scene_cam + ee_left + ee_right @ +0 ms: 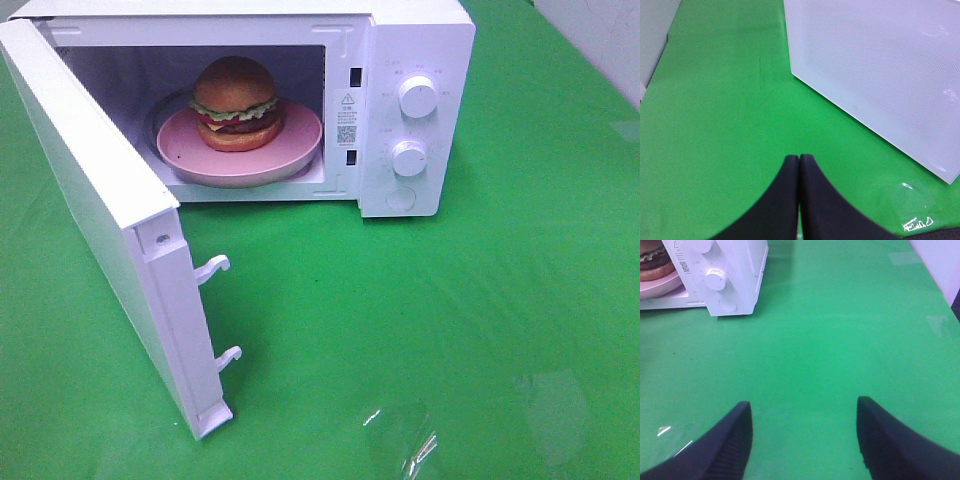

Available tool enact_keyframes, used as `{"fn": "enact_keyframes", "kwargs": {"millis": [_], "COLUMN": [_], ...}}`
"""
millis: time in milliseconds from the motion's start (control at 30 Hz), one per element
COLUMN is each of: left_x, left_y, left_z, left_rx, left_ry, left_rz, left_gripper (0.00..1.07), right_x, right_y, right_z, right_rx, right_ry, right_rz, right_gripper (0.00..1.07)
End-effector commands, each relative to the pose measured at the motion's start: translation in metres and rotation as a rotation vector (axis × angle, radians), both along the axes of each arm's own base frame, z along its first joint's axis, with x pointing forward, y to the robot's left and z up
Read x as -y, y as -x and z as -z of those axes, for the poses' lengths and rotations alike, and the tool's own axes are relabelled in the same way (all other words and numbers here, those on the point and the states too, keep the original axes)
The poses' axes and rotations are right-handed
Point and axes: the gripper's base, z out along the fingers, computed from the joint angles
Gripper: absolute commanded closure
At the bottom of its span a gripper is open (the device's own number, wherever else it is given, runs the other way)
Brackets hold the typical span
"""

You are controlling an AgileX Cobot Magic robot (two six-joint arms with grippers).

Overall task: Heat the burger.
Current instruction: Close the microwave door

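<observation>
The burger [236, 103] sits upright on a pink plate [290, 150] inside a white microwave [420, 30] at the back of the table; its door [100, 220] stands wide open to the left. An edge of the burger [652, 265] and the plate [662, 287] also shows in the right wrist view. My right gripper [802, 407] is open over the green cloth, well away from the microwave, with nothing between its fingers. Beside the outer face of the door [880, 75], my left gripper [799, 159] is shut and empty. Neither arm appears in the high view.
Two knobs [417, 97] [408, 158] and a round button [401, 198] are on the microwave's front panel. Two latch hooks [218, 268] stick out of the door's edge. A green cloth [450, 330] covers the table.
</observation>
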Motion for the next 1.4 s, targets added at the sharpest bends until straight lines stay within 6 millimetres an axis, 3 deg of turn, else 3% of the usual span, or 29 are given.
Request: {"fn": "enact_keyframes", "kwargs": {"millis": [33, 267, 300, 400, 533, 567, 600, 633, 667, 700, 800, 833, 900, 1000, 1100, 1200, 1267, 1367, 1400], "left_x": [0.001, 0.003, 0.005, 0.005, 0.002, 0.002, 0.002, 0.002, 0.002, 0.002, 0.002, 0.002, 0.001, 0.001, 0.000, -0.002, -0.003, -0.003, -0.003], "left_y": [0.002, 0.000, -0.007, -0.017, -0.050, -0.050, -0.065, -0.065, -0.081, -0.081, -0.113, -0.113, -0.144, -0.152, -0.179, -0.191, -0.212, -0.220, -0.231], "left_z": [0.000, -0.006, -0.017, -0.024, -0.029, -0.029, -0.029, -0.029, -0.027, -0.027, -0.021, -0.021, -0.011, -0.007, 0.008, 0.017, 0.026, 0.025, 0.026], "left_rx": [0.029, 0.043, 0.100, 0.147, 0.173, 0.173, 0.156, 0.156, 0.121, 0.121, 0.064, 0.064, 0.018, 0.004, -0.050, -0.074, -0.111, -0.120, -0.138], "left_ry": [0.014, 0.029, 0.055, 0.064, 0.048, 0.048, 0.031, 0.031, 0.014, 0.014, -0.007, -0.007, -0.012, -0.013, 0.016, 0.042, 0.057, 0.051, 0.059], "left_rz": [0.001, 0.023, 0.034, 0.036, 0.016, 0.016, 0.015, 0.015, 0.024, 0.024, 0.041, 0.041, 0.043, 0.041, 0.014, -0.012, -0.034, -0.029, -0.031], "left_gripper": [1.06, 1.06, 1.06, 1.06, 1.06, 1.06, 1.06, 1.06, 1.06, 1.06, 1.06, 1.06, 1.06, 1.06, 1.06, 1.06, 1.06, 1.06, 1.06], "right_x": [0.000, 0.000, 0.000, 0.000, 0.000, 0.000, 0.000, 0.000, 0.000, 0.000, 0.000, 0.000, 0.000, 0.000, 0.000, 0.000, 0.000, 0.000, 0.000], "right_y": [0.003, 0.003, 0.003, 0.003, 0.003, 0.003, 0.003, 0.003, 0.003, 0.003, 0.003, 0.003, 0.003, 0.003, 0.003, 0.003, 0.003, 0.003, 0.003], "right_z": [0.000, 0.000, 0.000, 0.000, 0.000, 0.000, 0.000, 0.000, 0.000, 0.000, 0.000, 0.000, 0.000, 0.000, 0.000, 0.000, 0.000, 0.000, 0.000], "right_rx": [0.035, 0.035, 0.035, 0.035, 0.035, 0.035, 0.035, 0.035, 0.035, 0.035, 0.035, 0.035, 0.035, 0.035, 0.035, 0.035, 0.035, 0.035, 0.035], "right_ry": [0.002, 0.002, 0.002, 0.001, 0.000, 0.000, 0.000, 0.000, 0.000, 0.000, -0.001, -0.001, -0.001, -0.001, -0.001, -0.001, -0.001, -0.001, -0.001], "right_rz": [-0.005, -0.005, -0.005, -0.004, -0.003, -0.003, -0.003, -0.003, -0.003, -0.003, -0.003, -0.003, -0.003, -0.003, -0.003, -0.003, -0.003, -0.003, -0.003], "right_gripper": [0.50, 0.50, 0.50, 0.50, 0.50, 0.50, 0.50, 0.50, 0.50, 0.50, 0.50, 0.50, 0.50, 0.50, 0.50, 0.50, 0.50, 0.50, 0.50]}}
